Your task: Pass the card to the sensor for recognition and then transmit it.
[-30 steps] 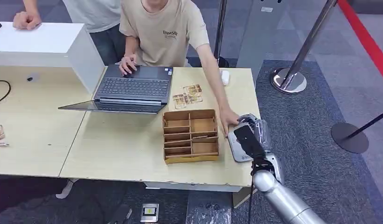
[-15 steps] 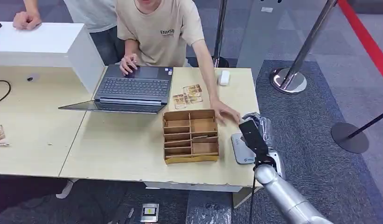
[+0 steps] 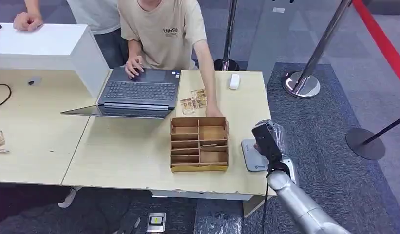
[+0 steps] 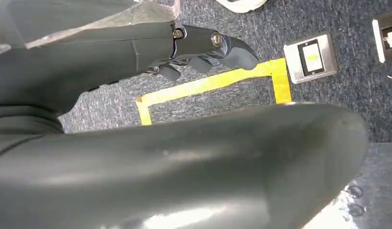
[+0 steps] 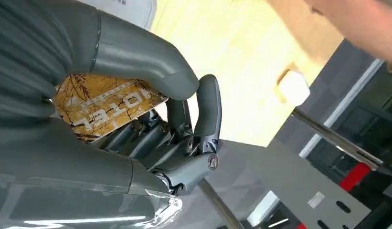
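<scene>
1. Card [image 5: 105, 106], gold with printed letters, sits in the right hand [image 5: 151, 119], clamped between thumb and curled fingers [image 5: 208, 109].
2. That hand [image 3: 267, 141] hovers above the sensor [image 3: 250, 155] at the table [image 3: 124, 156] edge.
3. Left hand [image 4: 203, 47] hangs over carpet, fingers wide open, holding nothing.

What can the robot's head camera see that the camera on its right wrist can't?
The head view alone shows the laptop, the wooden divided tray and loose cards on the table. The right wrist view alone shows the gold patterned card held in the right hand. Both show that hand and the small white object.
</scene>
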`<action>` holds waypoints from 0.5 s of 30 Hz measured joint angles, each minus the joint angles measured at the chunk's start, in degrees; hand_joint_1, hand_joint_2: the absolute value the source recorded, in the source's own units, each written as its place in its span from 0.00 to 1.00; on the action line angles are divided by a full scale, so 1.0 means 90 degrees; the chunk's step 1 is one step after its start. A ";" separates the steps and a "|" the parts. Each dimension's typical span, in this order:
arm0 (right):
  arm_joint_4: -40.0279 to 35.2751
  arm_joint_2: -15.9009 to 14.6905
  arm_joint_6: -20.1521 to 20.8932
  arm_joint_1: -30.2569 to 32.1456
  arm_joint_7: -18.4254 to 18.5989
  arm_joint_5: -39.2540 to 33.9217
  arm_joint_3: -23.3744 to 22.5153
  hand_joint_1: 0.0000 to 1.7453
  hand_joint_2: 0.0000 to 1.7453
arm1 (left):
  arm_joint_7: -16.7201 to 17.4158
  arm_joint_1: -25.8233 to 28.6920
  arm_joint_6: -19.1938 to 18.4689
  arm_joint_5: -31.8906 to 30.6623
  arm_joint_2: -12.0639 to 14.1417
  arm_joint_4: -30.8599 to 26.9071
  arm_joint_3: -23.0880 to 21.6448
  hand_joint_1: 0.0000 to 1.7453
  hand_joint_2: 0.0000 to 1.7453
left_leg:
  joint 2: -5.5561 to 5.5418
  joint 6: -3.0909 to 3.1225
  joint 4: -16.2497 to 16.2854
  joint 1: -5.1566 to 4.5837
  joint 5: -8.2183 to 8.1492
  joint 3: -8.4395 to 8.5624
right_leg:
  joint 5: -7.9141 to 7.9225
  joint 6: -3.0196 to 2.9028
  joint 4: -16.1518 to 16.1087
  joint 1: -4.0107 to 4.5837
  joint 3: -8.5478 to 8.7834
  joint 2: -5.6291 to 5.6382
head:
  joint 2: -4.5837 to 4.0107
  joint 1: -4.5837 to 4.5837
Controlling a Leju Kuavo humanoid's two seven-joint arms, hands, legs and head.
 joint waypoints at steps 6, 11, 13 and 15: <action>0.0206 0.0005 0.0034 -0.0018 -0.0019 -0.0046 -0.0029 1.00 1.00 | -0.0005 -0.0001 0.0000 0.0000 0.0000 0.0000 0.0000 0.00 0.00 | 0.0000 0.0000 0.0000 0.0000 0.0000 0.0000 | 0.0000 0.0000 0.0000 0.0000 0.0000 0.0000 | 0.0000 0.0000; 0.0352 0.0010 0.0029 -0.0022 -0.0029 -0.0046 -0.0032 1.00 1.00 | -0.0005 -0.0002 0.0000 0.0000 0.0000 0.0000 0.0000 0.00 0.00 | 0.0000 0.0000 0.0000 0.0000 0.0000 0.0000 | 0.0000 0.0000 0.0000 0.0000 0.0000 0.0000 | 0.0000 0.0000; 0.0399 0.0010 0.0027 -0.0021 -0.0032 -0.0048 -0.0032 1.00 1.00 | -0.0005 -0.0002 0.0000 0.0000 0.0000 0.0000 0.0000 0.00 0.00 | 0.0000 0.0000 0.0000 0.0000 0.0000 0.0000 | 0.0000 0.0000 0.0000 0.0000 0.0000 0.0000 | 0.0000 0.0000; 0.0444 0.0010 0.0022 -0.0020 -0.0032 -0.0051 -0.0032 1.00 1.00 | -0.0005 -0.0001 0.0000 0.0002 0.0000 0.0000 0.0000 0.00 0.00 | 0.0000 0.0000 0.0000 0.0000 0.0000 0.0001 | 0.0000 0.0000 0.0000 0.0000 0.0000 0.0000 | 0.0000 0.0000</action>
